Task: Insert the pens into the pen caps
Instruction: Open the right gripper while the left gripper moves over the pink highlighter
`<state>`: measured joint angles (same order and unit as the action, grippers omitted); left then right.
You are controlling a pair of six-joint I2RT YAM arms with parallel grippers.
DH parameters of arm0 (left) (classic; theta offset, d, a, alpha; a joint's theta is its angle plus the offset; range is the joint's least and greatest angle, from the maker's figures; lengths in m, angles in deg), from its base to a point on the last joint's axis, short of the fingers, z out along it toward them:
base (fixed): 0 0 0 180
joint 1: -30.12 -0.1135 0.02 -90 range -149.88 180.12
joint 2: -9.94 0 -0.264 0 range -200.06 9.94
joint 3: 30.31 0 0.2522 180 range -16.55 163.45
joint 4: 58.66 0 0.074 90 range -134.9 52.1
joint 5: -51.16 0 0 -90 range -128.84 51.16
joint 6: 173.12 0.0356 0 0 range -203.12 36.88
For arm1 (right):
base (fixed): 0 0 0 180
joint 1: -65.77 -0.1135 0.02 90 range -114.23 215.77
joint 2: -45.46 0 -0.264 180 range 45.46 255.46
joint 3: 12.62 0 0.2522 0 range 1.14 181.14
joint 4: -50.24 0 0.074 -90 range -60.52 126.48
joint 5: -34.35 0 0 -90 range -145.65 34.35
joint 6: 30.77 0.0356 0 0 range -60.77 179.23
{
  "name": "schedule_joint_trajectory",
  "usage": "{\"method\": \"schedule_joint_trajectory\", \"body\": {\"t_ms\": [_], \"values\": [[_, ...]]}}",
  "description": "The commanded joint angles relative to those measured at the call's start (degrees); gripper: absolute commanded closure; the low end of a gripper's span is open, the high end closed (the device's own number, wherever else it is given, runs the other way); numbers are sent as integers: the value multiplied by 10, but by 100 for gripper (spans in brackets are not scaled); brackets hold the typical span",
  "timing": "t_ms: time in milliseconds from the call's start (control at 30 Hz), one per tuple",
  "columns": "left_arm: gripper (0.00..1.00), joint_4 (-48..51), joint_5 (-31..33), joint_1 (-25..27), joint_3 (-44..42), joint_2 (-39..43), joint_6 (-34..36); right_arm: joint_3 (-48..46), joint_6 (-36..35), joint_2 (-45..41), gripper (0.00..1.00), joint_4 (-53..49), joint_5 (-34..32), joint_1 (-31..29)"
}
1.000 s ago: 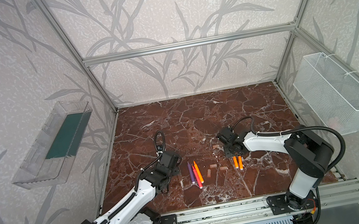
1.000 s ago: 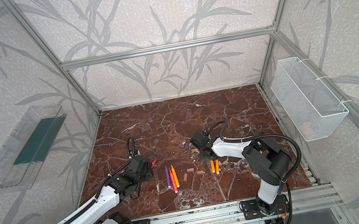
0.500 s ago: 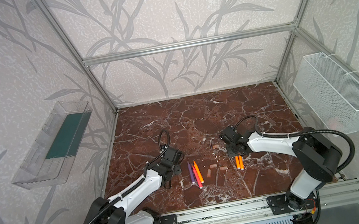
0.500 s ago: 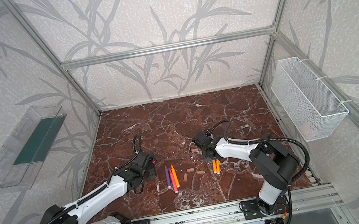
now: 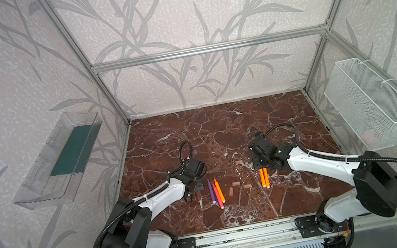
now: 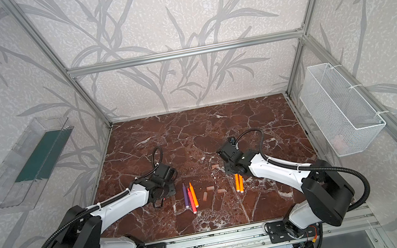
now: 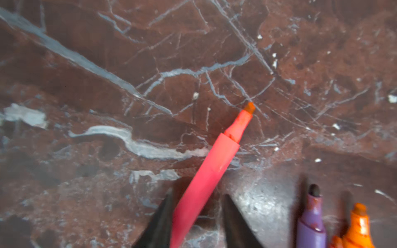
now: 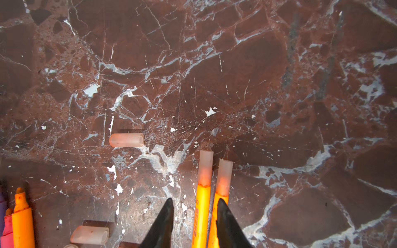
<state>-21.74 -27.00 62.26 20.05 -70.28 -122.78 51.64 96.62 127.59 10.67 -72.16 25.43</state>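
Note:
In the left wrist view a pink-red pen (image 7: pixel 210 171) lies slantwise between the fingers of my left gripper (image 7: pixel 197 193). One finger touches it and a gap shows at the other, so the jaws are open. Purple (image 5: pixel 211 191), pink-red (image 5: pixel 218 196) and orange (image 5: pixel 219 190) pens lie together just right of this gripper (image 5: pixel 192 190). My right gripper (image 8: pixel 195 200) is open over two orange pens (image 8: pixel 203 214) lying side by side, each with a pen cap (image 8: pixel 205 165) on it. Loose pen caps (image 5: pixel 235 183) lie between the two groups, and another (image 8: pixel 126 140) lies farther back.
The brown marble table (image 5: pixel 220 131) stretches back behind both arms. A clear plastic bin (image 5: pixel 60 160) hangs on the left wall and a white mesh basket (image 5: pixel 370 105) on the right wall. An aluminium rail (image 5: pixel 239 238) runs along the front edge.
My left jaws have narrowed around the pink-red pen and the gripper has shifted slightly right. My right jaws have opened and let go of a capped orange pen, which now lies beside the other.

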Motion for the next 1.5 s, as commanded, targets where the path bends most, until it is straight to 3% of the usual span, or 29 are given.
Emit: {"method": "schedule_joint_trajectory", "body": {"t_ms": [0, 467, 700, 933, 1200, 1367, 1467], "values": [[68, -8, -17, -2, -12, -6, -6, -4, -5, -11, 66, -7, -10, 1], [69, -38, -36, 9, -56, 7, -15, -36, -4, -63, 66, 15, 19, 0], [83, -45, -38, 9, -58, 3, -17, -46, -5, -91, 65, 28, 36, -2], [87, -23, -16, 9, -33, 16, -7, -106, -5, -156, 63, 126, 34, -2], [90, 12, -21, 6, 0, 72, 10, -178, -30, -270, 60, 187, 38, -2], [91, 9, -30, 6, -1, 158, 29, -181, -36, -314, 60, 211, 102, -3], [90, -15, -63, 6, -17, 218, 55, -201, -14, -299, 60, 286, 155, -13]]}}
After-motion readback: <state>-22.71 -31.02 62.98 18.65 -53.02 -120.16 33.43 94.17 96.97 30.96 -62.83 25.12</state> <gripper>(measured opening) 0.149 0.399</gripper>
